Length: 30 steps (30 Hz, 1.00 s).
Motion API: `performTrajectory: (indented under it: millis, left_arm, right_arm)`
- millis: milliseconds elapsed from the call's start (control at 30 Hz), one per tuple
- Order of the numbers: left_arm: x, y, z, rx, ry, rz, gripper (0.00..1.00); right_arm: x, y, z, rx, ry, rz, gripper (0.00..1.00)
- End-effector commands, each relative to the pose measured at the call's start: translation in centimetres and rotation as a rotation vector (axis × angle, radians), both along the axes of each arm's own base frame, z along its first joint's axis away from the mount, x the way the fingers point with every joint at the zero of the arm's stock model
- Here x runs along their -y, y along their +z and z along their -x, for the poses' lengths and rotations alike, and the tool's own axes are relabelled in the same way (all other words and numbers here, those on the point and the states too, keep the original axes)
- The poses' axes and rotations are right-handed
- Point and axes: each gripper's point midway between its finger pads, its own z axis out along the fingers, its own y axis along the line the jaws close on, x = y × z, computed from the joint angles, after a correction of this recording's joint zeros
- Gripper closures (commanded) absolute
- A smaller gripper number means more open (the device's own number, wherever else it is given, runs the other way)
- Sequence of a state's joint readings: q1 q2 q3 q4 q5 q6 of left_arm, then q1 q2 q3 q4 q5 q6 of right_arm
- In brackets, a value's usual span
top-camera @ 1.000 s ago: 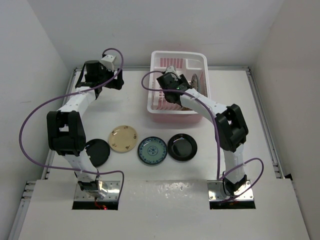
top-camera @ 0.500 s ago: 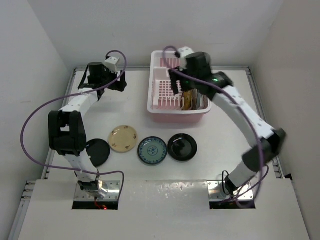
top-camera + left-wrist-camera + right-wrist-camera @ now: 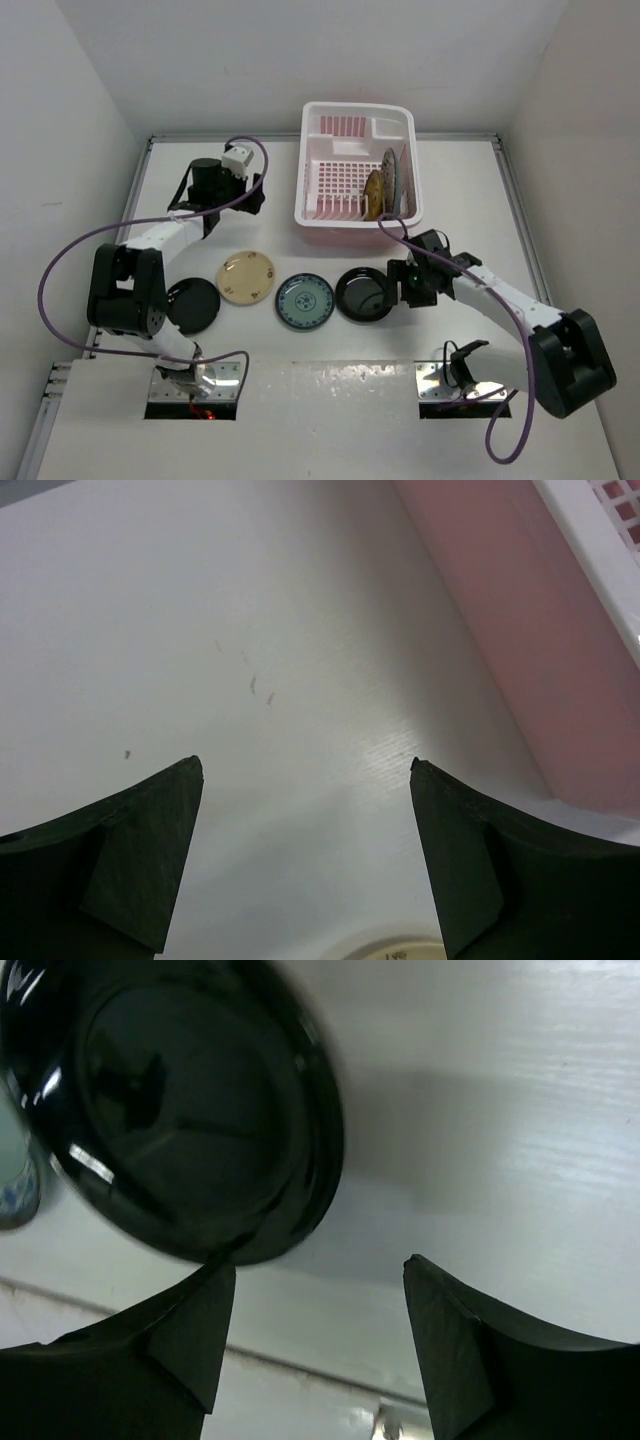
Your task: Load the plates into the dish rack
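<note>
My right tool (image 3: 403, 284) has its fingers apart with nothing between them, low over the worktop (image 3: 500, 200). In its wrist view the nearer glossy black plate (image 3: 190, 1110) lies at about 10 o'clock, its rim close to one finger but, as far as I can tell, not touched. My left tool (image 3: 252, 196) is also spread and empty, hanging over bare worktop with the dish rack (image 3: 304, 196) just at its 3 o'clock in the overhead view. In that rack three plates stand on edge toward its 3 o'clock side: the yellow patterned plate (image 3: 373, 192) and, next to it, the white plate with dark pattern (image 3: 390, 176), with another plate just beyond it. Four more lie flat in a row at the rack's 6 o'clock. Going from my right tool toward 9 o'clock, they are the black one, the blue-green plate (image 3: 304, 301), the cream plate (image 3: 246, 277) and the second black plate (image 3: 193, 304). I judge the job a little under half done, and the black plate beside my right tool the likely next pick.
</note>
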<state>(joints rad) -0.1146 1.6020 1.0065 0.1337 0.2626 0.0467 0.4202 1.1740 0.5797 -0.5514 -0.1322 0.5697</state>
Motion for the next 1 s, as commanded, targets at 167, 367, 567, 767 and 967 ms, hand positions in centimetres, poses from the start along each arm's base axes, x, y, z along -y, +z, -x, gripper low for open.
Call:
performTrajectory:
  millis: [167,367,567,767,967]
  left_arm:
    - [0.4,3.6,2.5,0.079,0.028,0.014,0.12]
    - [-0.1,4.1,3.4,0.097,0.023,-0.026,0.12]
    - [0.1,4.2,3.5,0.116,0.012,-0.018,0.12]
    - [0.1,4.0,3.0,0.126,0.001,-0.018,0.12]
    - [-0.2,3.4,1.8,0.135,0.011,-0.017,0.12]
  right_arm:
    - [-2.0,-2.0,-6.6,0.151,-0.109,-0.1,0.46]
    - [-0.6,-4.7,-6.0,0.074,-0.189,-0.031,0.72]
    - [0.1,-5.2,-3.7,0.07,-0.168,-0.028,1.0]
    - [-2.0,3.4,-5.4,0.268,0.018,-0.024,1.0]
    - [-6.4,15.9,-6.9,0.446,0.254,-0.044,1.0]
